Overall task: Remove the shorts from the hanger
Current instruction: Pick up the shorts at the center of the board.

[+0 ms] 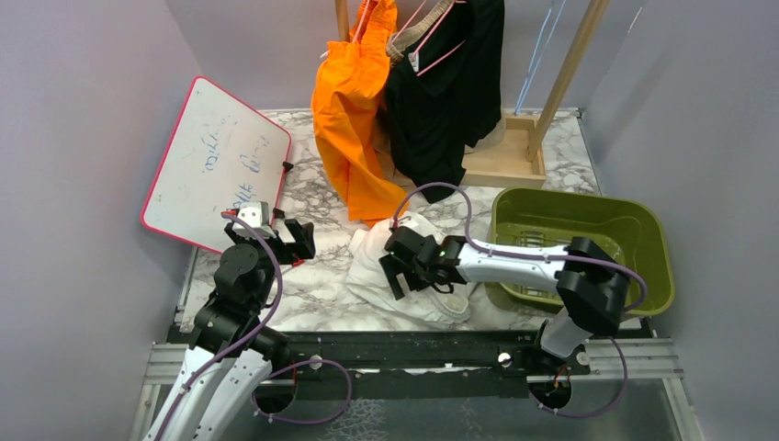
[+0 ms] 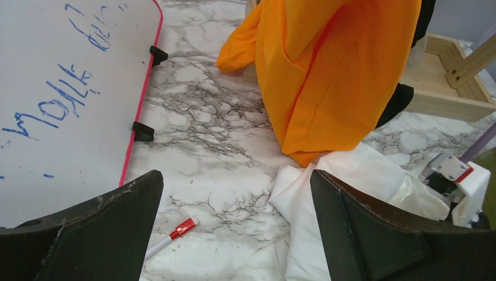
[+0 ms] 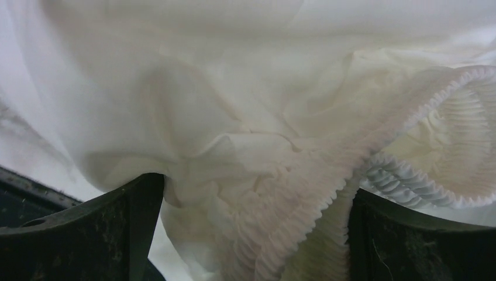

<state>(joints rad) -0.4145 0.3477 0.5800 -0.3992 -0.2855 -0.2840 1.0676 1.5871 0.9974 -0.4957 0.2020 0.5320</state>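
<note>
While right hand point(image 1: 397, 278) gapes over white shorts point(image 1: 367, 268), orange shorts point(image 1: 349, 119) cropped above

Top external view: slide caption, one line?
Right gripper open over white shorts heaped on marble table; orange shorts and black shorts hang behind.

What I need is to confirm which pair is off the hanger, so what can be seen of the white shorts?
The white shorts lie crumpled in a heap on the marble table, off the hanger. The fabric looks soft, thin and creased, and a gathered, ribbed elastic waistband shows in the right wrist view. The right gripper stands over them, open, with fabric bunched between its fingers. The hem of the hanging orange shorts meets their far edge.
</note>
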